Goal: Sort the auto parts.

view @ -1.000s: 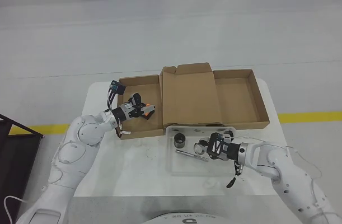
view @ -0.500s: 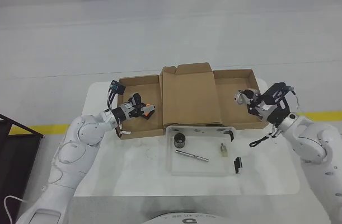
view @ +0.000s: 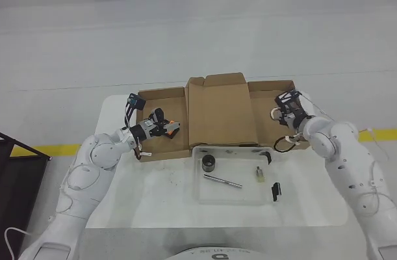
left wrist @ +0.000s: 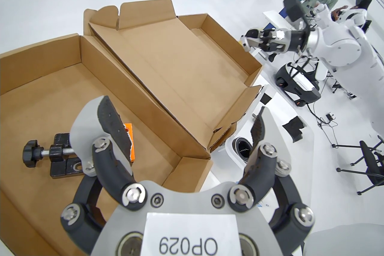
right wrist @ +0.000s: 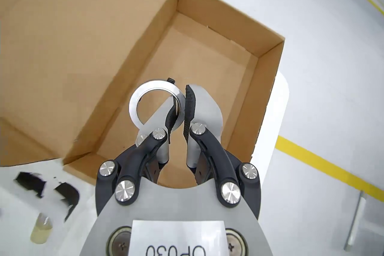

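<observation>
Swinging up from the tray, the right arm has carried a ring across to the box's right bay, while the left arm has not stirred. On the counter (view: 159,195) the open box (view: 221,110) fills the 12 o'clock side, its middle flap parting a left bay (view: 166,107) from a right bay (view: 266,123). The white tray (view: 250,195) lies just at 6 o'clock of the box and holds a dark bush (view: 209,162), a rod (view: 223,181), a pale vial (view: 258,173) and black bits (view: 275,190). The left hand (left wrist: 183,119) hangs spread wide and empty over the left bay, at 9 o'clock, above a black clamp (left wrist: 51,155) and an orange part (left wrist: 130,146) lying on the bay floor. The right hand (right wrist: 181,101) sits at 2 o'clock, above the middle of the right bay, its fingers pressed on one side of the ring (right wrist: 156,85). The ring's hole faces the wrist camera and most of it sticks out past the fingertips. Bare bay floor lies straight below the ring, so the drop looks to need only a release. The left hand is well apart, across the flap.
</observation>
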Action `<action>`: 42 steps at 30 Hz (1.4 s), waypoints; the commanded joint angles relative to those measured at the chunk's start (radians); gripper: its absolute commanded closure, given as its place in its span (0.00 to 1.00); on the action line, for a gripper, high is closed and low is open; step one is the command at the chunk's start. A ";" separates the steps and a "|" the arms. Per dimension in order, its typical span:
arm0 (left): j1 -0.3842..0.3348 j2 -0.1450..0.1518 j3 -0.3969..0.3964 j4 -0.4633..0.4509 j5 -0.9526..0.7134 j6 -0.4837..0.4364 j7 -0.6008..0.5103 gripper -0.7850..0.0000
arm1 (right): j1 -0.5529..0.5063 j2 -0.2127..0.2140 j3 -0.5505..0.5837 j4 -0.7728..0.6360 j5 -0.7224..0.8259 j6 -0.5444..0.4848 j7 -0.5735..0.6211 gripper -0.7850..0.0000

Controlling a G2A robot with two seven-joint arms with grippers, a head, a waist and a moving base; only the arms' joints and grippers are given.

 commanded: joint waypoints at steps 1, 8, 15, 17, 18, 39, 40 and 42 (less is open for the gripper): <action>0.000 0.000 0.000 0.000 0.000 0.000 0.000 0.00 | 0.021 -0.008 -0.035 0.045 -0.018 0.014 -0.006 1.00; 0.000 0.000 0.000 0.000 0.000 0.000 0.000 0.00 | 0.068 -0.025 -0.083 0.140 -0.040 0.018 -0.035 0.88; 0.000 0.000 0.000 0.000 0.000 0.000 0.000 0.00 | 0.090 -0.030 -0.081 0.175 -0.061 0.008 -0.044 0.66; 0.000 0.000 0.000 0.000 0.000 0.000 0.000 0.00 | 0.094 -0.031 -0.075 0.185 -0.054 0.009 -0.051 0.40; 0.000 0.000 0.000 0.000 0.000 0.000 0.000 0.00 | 0.094 -0.032 -0.070 0.186 -0.043 0.005 -0.061 0.00; 0.000 0.000 0.000 0.000 0.000 0.000 0.000 0.00 | -0.324 0.037 0.388 -0.082 0.281 -0.671 -0.625 0.00; 0.001 0.000 0.004 -0.015 0.024 0.005 -0.003 0.00 | -0.333 0.038 0.398 -0.082 0.278 -0.683 -0.634 0.00; 0.022 0.002 0.024 -0.086 0.093 0.009 -0.011 0.00 | -0.333 0.038 0.398 -0.082 0.278 -0.683 -0.634 0.00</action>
